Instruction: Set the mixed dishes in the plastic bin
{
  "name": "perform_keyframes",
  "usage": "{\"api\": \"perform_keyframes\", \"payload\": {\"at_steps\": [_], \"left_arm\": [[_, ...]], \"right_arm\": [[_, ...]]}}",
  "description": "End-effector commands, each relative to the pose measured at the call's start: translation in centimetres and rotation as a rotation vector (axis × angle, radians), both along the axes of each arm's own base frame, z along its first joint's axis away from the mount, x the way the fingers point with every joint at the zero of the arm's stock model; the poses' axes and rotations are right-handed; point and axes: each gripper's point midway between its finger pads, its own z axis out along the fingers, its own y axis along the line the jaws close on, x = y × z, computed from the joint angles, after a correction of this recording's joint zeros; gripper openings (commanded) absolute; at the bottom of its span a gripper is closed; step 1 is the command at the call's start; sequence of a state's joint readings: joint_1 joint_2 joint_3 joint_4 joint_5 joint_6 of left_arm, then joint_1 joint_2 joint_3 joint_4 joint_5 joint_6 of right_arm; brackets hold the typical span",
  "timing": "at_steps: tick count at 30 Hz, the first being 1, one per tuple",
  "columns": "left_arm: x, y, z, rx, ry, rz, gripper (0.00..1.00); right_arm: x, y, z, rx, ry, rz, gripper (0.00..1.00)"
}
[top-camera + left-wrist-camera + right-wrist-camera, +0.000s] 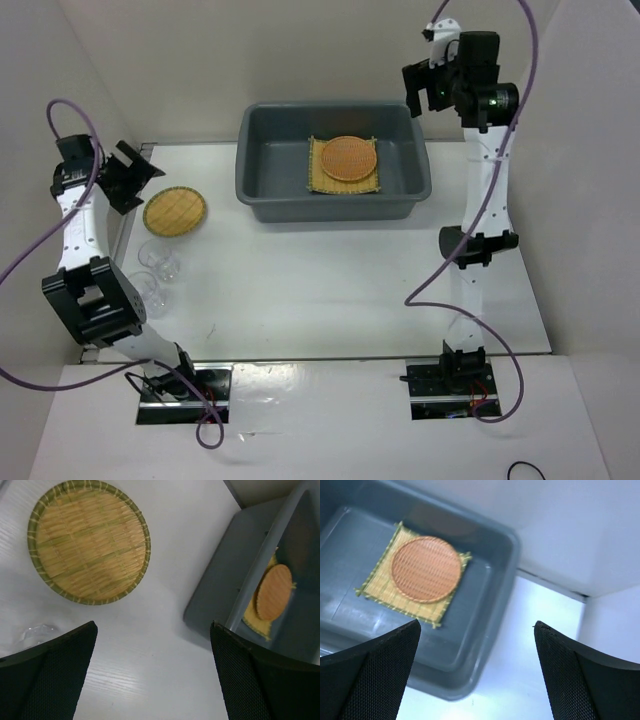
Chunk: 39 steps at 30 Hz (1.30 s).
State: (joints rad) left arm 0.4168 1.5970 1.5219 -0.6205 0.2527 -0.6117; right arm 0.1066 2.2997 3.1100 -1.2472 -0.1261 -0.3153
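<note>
The dark grey plastic bin (262,190) stands at the back middle of the table. Inside it lies a square yellow woven mat (318,182) with an orange-brown woven disc (349,158) on top; both also show in the right wrist view as mat (385,590) and disc (425,569). A yellow-tan woven disc (175,211) lies on the table left of the bin, large in the left wrist view (88,541). Two clear glass cups (160,262) (150,290) stand nearer. My left gripper (133,177) hangs open just left of that disc. My right gripper (425,85) is open and empty, high above the bin's right end.
White walls close in the table at the back, left and right. The bin's right rim (507,587) lies below the right gripper. A cup (37,632) shows faintly by the left finger in the left wrist view. Both arm bases sit at the near edge.
</note>
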Motion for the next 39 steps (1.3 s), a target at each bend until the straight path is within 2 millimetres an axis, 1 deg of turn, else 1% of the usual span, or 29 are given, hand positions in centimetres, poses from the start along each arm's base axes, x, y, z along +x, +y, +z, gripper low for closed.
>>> {"api": "perform_keyframes", "payload": {"at_steps": [1,2,3,5,6,7,9,10,13,14,15,16,17,18,19,20,21,23,24,25,26,27,29,30,33,34,36,38,39], "left_arm": [[2.5,0.1,2.0,-0.167,-0.209,-0.135,1.00],[2.5,1.2,1.4,-0.159,-0.193,-0.148,1.00],[3.5,2.3,0.6,-0.169,-0.181,-0.161,1.00],[3.8,2.8,0.1,-0.224,-0.203,-0.207,1.00],[3.7,4.3,-0.7,-0.251,-0.204,-0.182,1.00],[3.6,4.8,-1.1,-0.266,-0.214,-0.186,1.00],[3.3,5.6,-2.8,-0.298,-0.192,-0.177,1.00],[3.0,6.2,-3.7,-0.303,-0.176,-0.168,1.00],[2.5,5.9,-7.1,-0.330,-0.120,-0.193,1.00],[2.6,6.2,-7.8,-0.341,-0.148,-0.208,1.00],[2.1,6.1,-9.3,-0.381,-0.133,-0.197,1.00],[2.2,6.1,-9.8,-0.392,-0.134,-0.203,1.00],[2.0,6.4,-11.2,-0.409,-0.119,-0.202,1.00],[2.1,6.6,-11.6,-0.390,-0.115,-0.223,1.00],[1.9,6.7,-12.9,-0.395,-0.076,-0.217,1.00],[1.9,7.1,-13.5,-0.379,-0.053,-0.214,1.00],[1.6,8.3,-14.4,-0.340,-0.019,-0.187,1.00],[1.6,8.7,-15.9,-0.342,0.022,-0.163,1.00],[1.6,9.5,-16.6,-0.315,0.046,-0.138,1.00],[1.3,9.6,-17.3,-0.314,0.073,-0.123,1.00],[1.4,10.0,-17.7,-0.307,0.091,-0.110,1.00],[1.3,10.6,-18.4,-0.288,0.120,-0.086,1.00],[1.2,10.5,-19.0,-0.302,0.130,-0.096,1.00],[1.7,10.8,-18.5,-0.297,0.118,-0.089,1.00],[2.7,10.6,-18.5,-0.246,0.159,-0.102,1.00],[2.7,11.3,-18.5,-0.221,0.184,-0.088,1.00],[3.2,10.2,-18.5,-0.219,0.187,-0.113,1.00],[3.4,10.5,-18.3,-0.205,0.185,-0.107,1.00],[3.6,9.9,-18.7,-0.217,0.188,-0.123,1.00]], "right_arm": [[-3.1,-2.6,3.7,-0.026,-0.055,-0.080,0.98],[-3.3,-2.6,3.4,-0.028,-0.036,-0.079,0.98],[-4.1,-2.7,4.3,-0.026,-0.050,-0.079,0.98],[-4.5,-2.5,4.2,-0.033,-0.036,-0.083,0.98],[-4.9,-2.8,4.6,-0.038,-0.042,-0.094,0.98],[-4.7,-3.0,3.8,-0.047,-0.019,-0.106,0.98],[-4.9,-3.2,3.5,-0.054,-0.004,-0.115,0.98],[-5.1,-2.7,3.5,-0.054,0.002,-0.104,0.98],[-4.6,-2.6,0.7,-0.103,0.083,-0.138,0.98],[-4.6,-2.1,0.2,-0.120,0.095,-0.143,0.98],[-4.8,-2.2,0.1,-0.122,0.101,-0.143,0.98],[-4.7,-1.7,-0.7,-0.138,0.126,-0.126,0.98],[-4.7,-1.8,-1.0,-0.144,0.134,-0.133,0.98],[-4.7,-1.8,-1.0,-0.144,0.134,-0.133,0.98],[-4.9,-2.0,-1.1,-0.150,0.140,-0.141,0.98],[-4.9,-1.9,-1.5,-0.162,0.151,-0.145,0.98],[-4.8,-1.9,-1.9,-0.165,0.162,-0.145,0.98],[-5.3,-2.5,-2.1,-0.184,0.176,-0.169,0.98],[-5.4,-2.5,-2.9,-0.208,0.200,-0.182,0.98],[-5.8,-2.2,-2.8,-0.215,0.200,-0.179,0.98],[-6.3,-2.5,-2.3,-0.218,0.194,-0.187,0.98],[-6.6,-2.3,-2.8,-0.242,0.209,-0.184,0.98],[-7.1,-1.9,-2.7,-0.245,0.213,-0.173,0.98],[-7.3,-2.1,-2.7,-0.251,0.214,-0.182,0.98],[-8.0,-2.7,-2.3,-0.265,0.213,-0.204,0.98],[-8.3,-3.0,-2.3,-0.272,0.215,-0.213,0.98],[-8.5,-3.0,-2.2,-0.272,0.216,-0.213,0.98],[-8.5,-3.2,-2.5,-0.280,0.224,-0.220,0.98],[-8.5,-3.2,-2.5,-0.280,0.224,-0.220,0.98]]}}
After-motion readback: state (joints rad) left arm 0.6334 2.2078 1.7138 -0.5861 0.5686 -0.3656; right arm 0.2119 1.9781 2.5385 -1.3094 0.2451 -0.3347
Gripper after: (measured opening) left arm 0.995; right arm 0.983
